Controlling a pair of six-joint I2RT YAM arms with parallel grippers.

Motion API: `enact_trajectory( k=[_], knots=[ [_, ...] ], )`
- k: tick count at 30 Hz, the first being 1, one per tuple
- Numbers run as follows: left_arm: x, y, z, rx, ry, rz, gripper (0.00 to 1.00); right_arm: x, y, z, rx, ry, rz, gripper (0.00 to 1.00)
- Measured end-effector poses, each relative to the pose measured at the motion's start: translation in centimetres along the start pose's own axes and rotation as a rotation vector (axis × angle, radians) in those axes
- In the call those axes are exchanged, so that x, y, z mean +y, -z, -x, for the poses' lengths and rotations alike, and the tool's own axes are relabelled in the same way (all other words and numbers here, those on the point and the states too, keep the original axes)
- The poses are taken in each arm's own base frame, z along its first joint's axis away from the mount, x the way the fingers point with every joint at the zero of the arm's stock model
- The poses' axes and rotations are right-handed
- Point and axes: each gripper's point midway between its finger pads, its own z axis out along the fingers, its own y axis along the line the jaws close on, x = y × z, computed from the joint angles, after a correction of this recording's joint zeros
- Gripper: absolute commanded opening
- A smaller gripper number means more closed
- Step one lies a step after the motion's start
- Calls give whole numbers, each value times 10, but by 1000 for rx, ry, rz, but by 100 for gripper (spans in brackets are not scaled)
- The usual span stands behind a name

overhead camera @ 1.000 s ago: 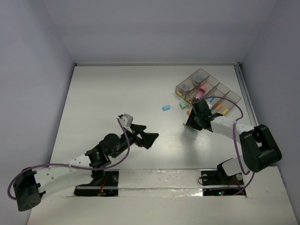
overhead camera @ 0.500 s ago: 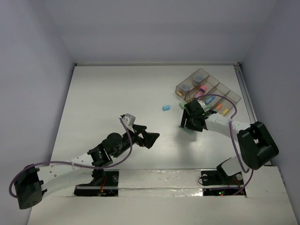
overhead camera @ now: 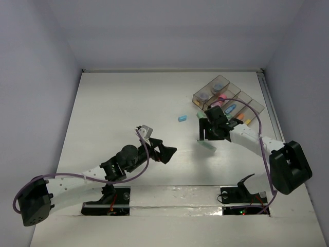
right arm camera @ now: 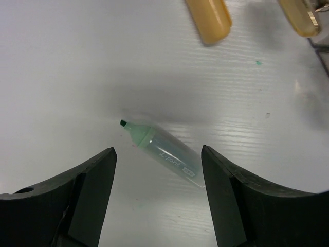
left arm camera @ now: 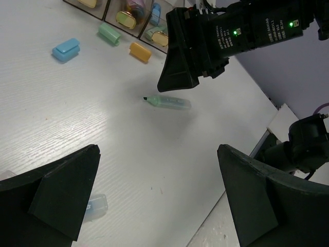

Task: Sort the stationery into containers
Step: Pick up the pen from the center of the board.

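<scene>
White, wood-grained table (overhead camera: 128, 103), pale lilac walls (overhead camera: 169, 31) on three sides. The smoky tray (overhead camera: 257, 105) sits at the far right with colourful bits in its compartments.

Over to the right gripper (right arm camera: 157, 150): jaws spread wide, gripping nothing, hanging on the near side of the tray. Right under that gap lies the green marker (right arm camera: 164, 152), flat on the table, cap off, tip pointing left in the wrist view. Whether a finger brushes it, can't tell.

An orange piece (right arm camera: 208, 19) lies beyond it, just outside the tray, and a blue piece (overhead camera: 182, 118) rests further left.

The left gripper (left arm camera: 158, 149) hovers mid-table, jaws wide too, nothing between them, well apart from the marker.
</scene>
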Motion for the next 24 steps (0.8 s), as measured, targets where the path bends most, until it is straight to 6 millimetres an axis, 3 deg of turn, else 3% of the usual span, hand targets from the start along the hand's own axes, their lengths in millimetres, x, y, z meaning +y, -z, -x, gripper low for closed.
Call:
enact_trajectory(
  k=[6, 12, 16, 24],
  knots=[
    [0, -1, -1, 3, -1, -3, 97, 11, -8, -14, 112, 74, 54, 73],
    [0, 0, 1, -5, -6, 2, 97, 8, -22, -21, 209, 107, 6, 72],
    [0, 1, 6, -21, -7, 3, 97, 8, -25, -22, 250, 125, -15, 64],
    [2, 1, 7, -29, -14, 14, 97, -1, -22, -36, 336, 156, -50, 65]
  ],
)
